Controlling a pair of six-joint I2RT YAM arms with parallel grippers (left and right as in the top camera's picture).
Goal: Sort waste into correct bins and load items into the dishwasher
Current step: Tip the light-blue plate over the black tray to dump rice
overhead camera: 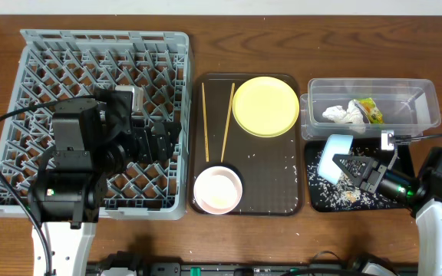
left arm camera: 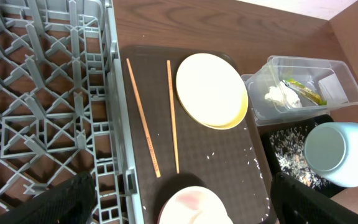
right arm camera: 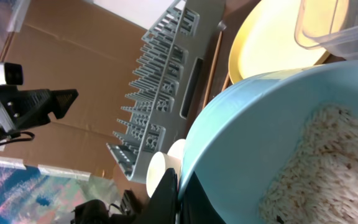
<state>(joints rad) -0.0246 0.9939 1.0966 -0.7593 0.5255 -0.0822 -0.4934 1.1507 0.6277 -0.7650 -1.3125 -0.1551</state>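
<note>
Blue bowl [overhead camera: 333, 157] tipped over black tray [overhead camera: 324, 203], rim pinched in right tool [overhead camera: 349, 170], rice [right arm camera: 316, 162] inside: emptying step. Next, steeper tilt, then rack [overhead camera: 52, 54]. Left tool [overhead camera: 173, 144] spread.

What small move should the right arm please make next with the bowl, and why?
Probably tip the blue bowl further over the black tray: the right tool grips its rim, and rice clings inside.
</note>
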